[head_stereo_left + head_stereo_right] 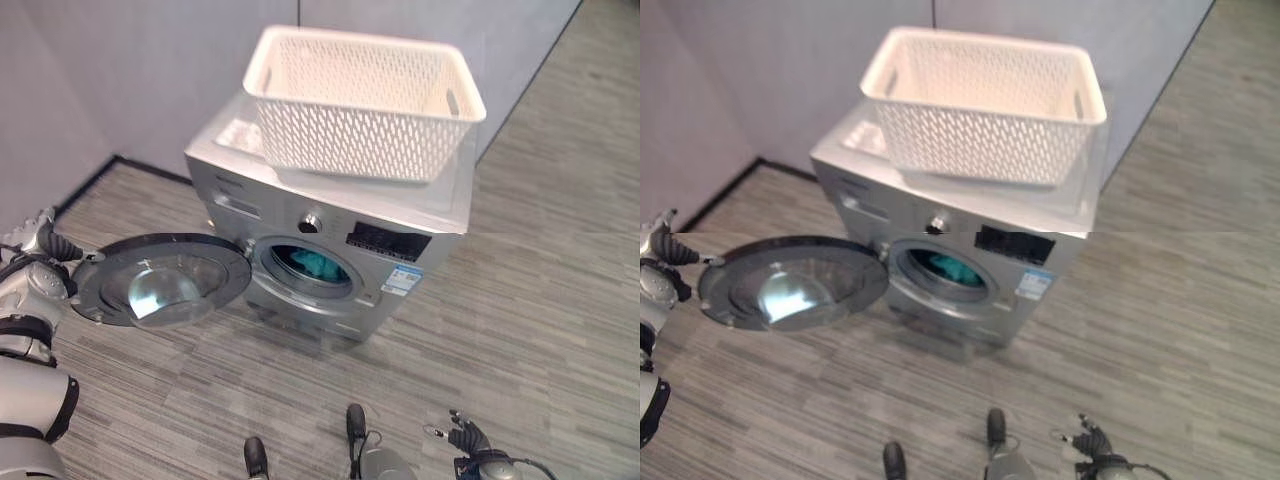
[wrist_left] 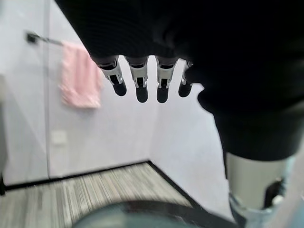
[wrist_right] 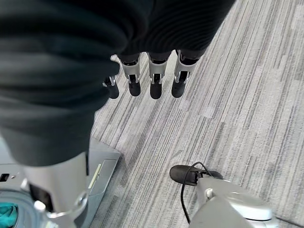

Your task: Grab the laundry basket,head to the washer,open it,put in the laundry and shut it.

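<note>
A silver front-loading washer point(image 1: 330, 260) is seen on the grey striped floor point(image 1: 540, 300), standing against a pale grey wall point(image 1: 130, 70). Its round door point(image 1: 165, 280) is swung fully open to the robot's left, with the glass bowl turned upward. Inside the drum opening point(image 1: 312, 267) a teal piece of laundry point(image 1: 318, 264) is seen. The white perforated laundry basket point(image 1: 365, 100) is set on top of the washer, upright, and no laundry can be seen above its rim.

On the front panel a round knob point(image 1: 312, 222) is placed beside a dark display point(image 1: 388, 241). A small blue and white label point(image 1: 403, 279) is stuck below the display, to the right of the drum opening; its writing is too small to be read. A pale printed patch on the top of the washer, near the left corner of the basket, cannot be read either.

The left hand point(image 1: 40, 245) is held at the outer edge of the open door; its fingers point(image 2: 140, 80) are straight, slightly apart, and nothing is held in them. In the left wrist view a pink towel point(image 2: 80, 73) is seen hanging on a bar on the wall.

The right hand point(image 1: 465, 437) is kept low, well apart from the washer, with its fingers point(image 3: 154, 78) straight, side by side, over the floor, and empty.
</note>
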`<state>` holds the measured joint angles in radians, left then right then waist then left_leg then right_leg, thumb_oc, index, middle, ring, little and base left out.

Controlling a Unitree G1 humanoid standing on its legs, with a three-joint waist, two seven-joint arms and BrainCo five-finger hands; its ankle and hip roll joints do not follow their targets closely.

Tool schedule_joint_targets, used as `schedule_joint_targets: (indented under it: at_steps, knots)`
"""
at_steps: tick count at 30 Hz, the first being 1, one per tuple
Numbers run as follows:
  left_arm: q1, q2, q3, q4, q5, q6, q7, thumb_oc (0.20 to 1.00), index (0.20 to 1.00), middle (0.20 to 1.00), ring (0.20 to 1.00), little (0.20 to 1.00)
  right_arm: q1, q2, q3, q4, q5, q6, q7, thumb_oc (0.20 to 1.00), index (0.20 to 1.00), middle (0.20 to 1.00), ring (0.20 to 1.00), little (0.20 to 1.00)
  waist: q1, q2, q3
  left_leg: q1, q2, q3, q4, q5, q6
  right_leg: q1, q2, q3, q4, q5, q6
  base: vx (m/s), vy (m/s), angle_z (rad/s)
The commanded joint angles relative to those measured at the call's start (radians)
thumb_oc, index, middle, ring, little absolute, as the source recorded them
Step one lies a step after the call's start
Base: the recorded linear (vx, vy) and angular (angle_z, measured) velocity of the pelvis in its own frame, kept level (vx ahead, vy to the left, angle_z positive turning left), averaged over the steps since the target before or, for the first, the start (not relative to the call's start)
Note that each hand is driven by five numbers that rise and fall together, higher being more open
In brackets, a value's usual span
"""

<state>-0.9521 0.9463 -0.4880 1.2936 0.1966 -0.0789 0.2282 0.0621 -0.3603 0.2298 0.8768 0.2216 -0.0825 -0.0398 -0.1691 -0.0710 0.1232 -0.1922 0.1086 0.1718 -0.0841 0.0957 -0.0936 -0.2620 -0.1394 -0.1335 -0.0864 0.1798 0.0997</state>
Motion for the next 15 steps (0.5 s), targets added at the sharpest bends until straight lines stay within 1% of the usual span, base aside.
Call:
schedule_joint_targets:
  at_steps: [1,3,4,5,6,8,9,10,11,13,15]
  knots:
    - [-0.114,0.042,0.009,0.051,-0.048,0.007,0.004,1.0,1.0,1.0,1.0,1.0,-0.047,-0.08,-0.003,-0.052,0.021,-0.024,0.004,1.0,1.0,1.0,1.0,1.0,-0.02,-0.002,0.044,-0.037,0.051,-0.028,0.167,-0.158,0.004,0.01,-0.083,0.047,0.048,-0.079,0.106,-0.08,-0.008,0.0]
    - [-0.143,0.045,-0.003,0.06,-0.062,0.01,-0.003,1.0,1.0,1.0,1.0,1.0,-0.051,-0.088,-0.005,-0.071,0.032,-0.023,0.007,1.0,1.0,1.0,1.0,1.0,-0.024,-0.006,0.051,-0.062,0.051,-0.033,0.185,-0.161,0.006,-0.005,-0.08,0.052,0.046,-0.073,0.105,-0.06,-0.013,-0.09]
    - [-0.214,0.066,-0.024,0.102,-0.104,0.016,-0.017,1.0,1.0,1.0,1.0,1.0,-0.047,-0.089,-0.009,-0.124,0.062,-0.025,0.02,1.0,1.0,1.0,1.0,1.0,-0.036,-0.022,0.059,-0.118,0.056,-0.037,0.218,-0.164,0.006,-0.042,-0.073,0.063,0.039,-0.057,0.107,-0.03,-0.011,-0.09]
    - [-0.215,0.066,-0.025,0.102,-0.104,0.016,-0.017,1.0,1.0,1.0,1.0,1.0,-0.047,-0.089,-0.009,-0.124,0.062,-0.025,0.02,1.0,1.0,1.0,1.0,1.0,-0.036,-0.022,0.059,-0.119,0.056,-0.038,0.219,-0.165,0.006,-0.043,-0.073,0.063,0.039,-0.057,0.107,0.04,0.002,-0.07]
    - [-0.229,0.074,-0.029,0.11,-0.118,0.019,-0.02,1.0,1.0,1.0,1.0,1.0,-0.039,-0.09,-0.006,-0.143,0.063,-0.024,0.022,1.0,1.0,1.0,1.0,1.0,-0.036,-0.018,0.061,-0.117,0.065,-0.045,0.226,-0.191,0.001,-0.037,-0.063,0.065,0.036,-0.067,0.113,0.06,0.012,-0.05]
    - [-0.252,0.077,-0.014,0.129,-0.167,0.027,-0.029,1.0,1.0,1.0,1.0,1.0,-0.033,-0.095,0.001,-0.174,0.061,-0.022,0.023,1.0,1.0,1.0,1.0,1.0,-0.041,-0.025,0.066,-0.143,0.067,-0.05,0.242,-0.194,0.002,-0.051,-0.06,0.068,0.031,-0.061,0.114,0.03,0.009,-0.06]
    - [-0.252,0.077,-0.014,0.129,-0.167,0.027,-0.03,1.0,1.0,1.0,1.0,1.0,-0.033,-0.095,0.0,-0.174,0.061,-0.021,0.023,1.0,1.0,1.0,1.0,1.0,-0.041,-0.024,0.065,-0.144,0.067,-0.051,0.242,-0.194,0.002,-0.052,-0.06,0.068,0.031,-0.061,0.114,0.02,0.004,-0.06]
    - [-0.268,0.089,-0.006,0.151,-0.19,0.039,-0.03,1.0,1.0,1.0,1.0,1.0,-0.03,-0.097,0.002,-0.196,0.06,-0.016,0.03,1.0,1.0,1.0,1.0,1.0,-0.046,-0.033,0.065,-0.158,0.07,-0.05,0.251,-0.198,0.004,-0.063,-0.058,0.075,0.028,-0.056,0.114,0.02,0.0,-0.08]
    - [-0.269,0.089,-0.006,0.151,-0.19,0.039,-0.03,1.0,1.0,1.0,1.0,1.0,-0.03,-0.096,0.002,-0.196,0.06,-0.016,0.03,1.0,1.0,1.0,1.0,1.0,-0.045,-0.033,0.065,-0.158,0.07,-0.05,0.252,-0.199,0.004,-0.064,-0.058,0.075,0.029,-0.056,0.114,0.04,0.012,-0.08]
    - [-0.297,0.119,-0.009,0.177,-0.197,0.057,-0.031,1.0,1.0,1.0,1.0,1.0,-0.025,-0.107,-0.006,-0.249,0.063,-0.012,0.032,1.0,1.0,1.0,1.0,1.0,-0.053,-0.041,0.063,-0.176,0.074,-0.049,0.265,-0.205,0.006,-0.076,-0.055,0.084,0.023,-0.049,0.117,0.04,0.027,-0.06]
    - [-0.316,0.161,-0.041,0.195,-0.156,0.077,-0.044,1.0,1.0,1.0,1.0,1.0,-0.01,-0.122,-0.018,-0.304,0.061,-0.004,0.043,1.0,1.0,1.0,1.0,1.0,-0.059,-0.052,0.063,-0.184,0.074,-0.048,0.27,-0.211,0.01,-0.086,-0.053,0.091,0.022,-0.04,0.119,0.04,0.02,-0.03]
